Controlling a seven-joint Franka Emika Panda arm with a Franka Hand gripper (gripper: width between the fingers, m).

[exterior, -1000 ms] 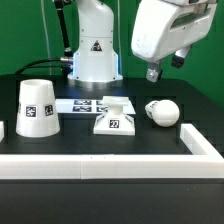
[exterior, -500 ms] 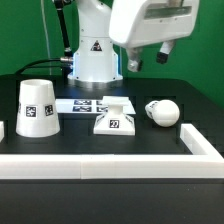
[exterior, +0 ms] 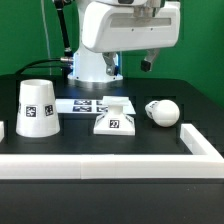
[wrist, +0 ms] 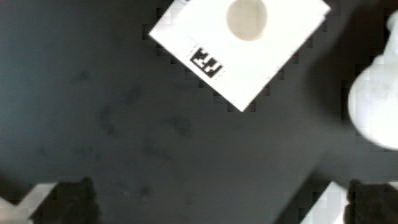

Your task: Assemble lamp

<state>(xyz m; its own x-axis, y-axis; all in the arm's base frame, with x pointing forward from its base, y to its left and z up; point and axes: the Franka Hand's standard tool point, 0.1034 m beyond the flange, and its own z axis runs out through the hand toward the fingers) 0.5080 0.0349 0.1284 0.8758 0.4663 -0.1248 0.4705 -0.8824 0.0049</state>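
- The lamp's square base (exterior: 113,118) is pictured flat on the black bench (exterior: 120,145), near its middle. The round bulb (exterior: 162,112) lies just beside it toward the exterior view's right. The shade (exterior: 37,108) stands upright, well apart, toward the exterior view's left. None of the three parts has been joined.
- The marker board (exterior: 88,104) is seen lying just behind the base.
- The fingers (wrist: 71,203) are held wide apart above the base and bulb, well clear of the bench, and nothing is gripped between them.
- The step in hand is judged to be the approach to the base for a first grasp.
- In the wrist view the base is shown cornerwise to the fingers and off the line between them. The wrist would best be turned until two flat sides are faced, and the base centred before any descent is made.
- The bulb should be given room, since a round part is easily nudged and set rolling.
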